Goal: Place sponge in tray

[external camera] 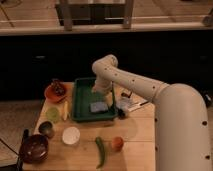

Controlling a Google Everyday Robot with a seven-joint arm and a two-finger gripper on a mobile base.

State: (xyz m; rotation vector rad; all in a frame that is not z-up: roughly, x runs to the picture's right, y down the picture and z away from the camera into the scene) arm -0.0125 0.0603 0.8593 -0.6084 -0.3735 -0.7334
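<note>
The dark green tray [81, 112] sits at the back middle of the wooden table. The small blue-grey sponge [97, 107] lies flat inside the tray, toward its right side. My gripper [103, 95] hangs from the white arm over the tray's right part, just above and behind the sponge.
A round orange plate [51, 94] holding a dark item stands left of the tray. A yellow-green cup [52, 114], a dark cup [46, 129], a white bowl [71, 135] and a dark red bowl [34, 148] stand at the front left. A green chili [100, 151] and an orange fruit [117, 143] lie in front. Packets [126, 104] lie right of the tray.
</note>
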